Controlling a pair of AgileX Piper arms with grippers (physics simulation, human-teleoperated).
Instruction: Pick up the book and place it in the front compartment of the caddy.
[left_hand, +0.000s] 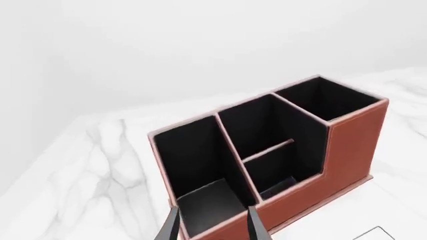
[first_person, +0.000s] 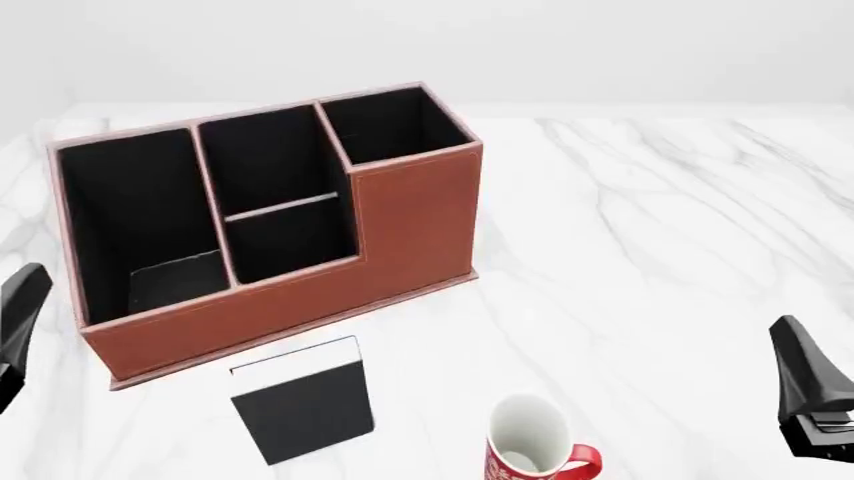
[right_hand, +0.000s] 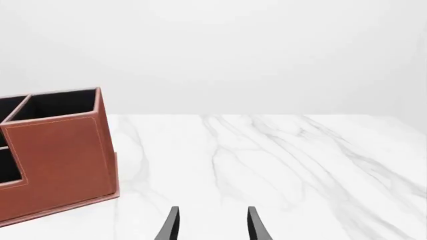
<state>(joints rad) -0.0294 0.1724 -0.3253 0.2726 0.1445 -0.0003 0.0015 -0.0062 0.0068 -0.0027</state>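
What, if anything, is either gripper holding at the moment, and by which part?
Nothing is held. The left gripper and right gripper are both open and empty; the book stands untouched on the table beside the caddy.

White marble-veined bench (first_person: 667, 220). Carrying caddy (first_person: 400, 230), black book (first_person: 304, 400) standing just beside its low wall, red-and-white mug (first_person: 531, 445) upright, between book and right tool (right_hand: 212, 225).
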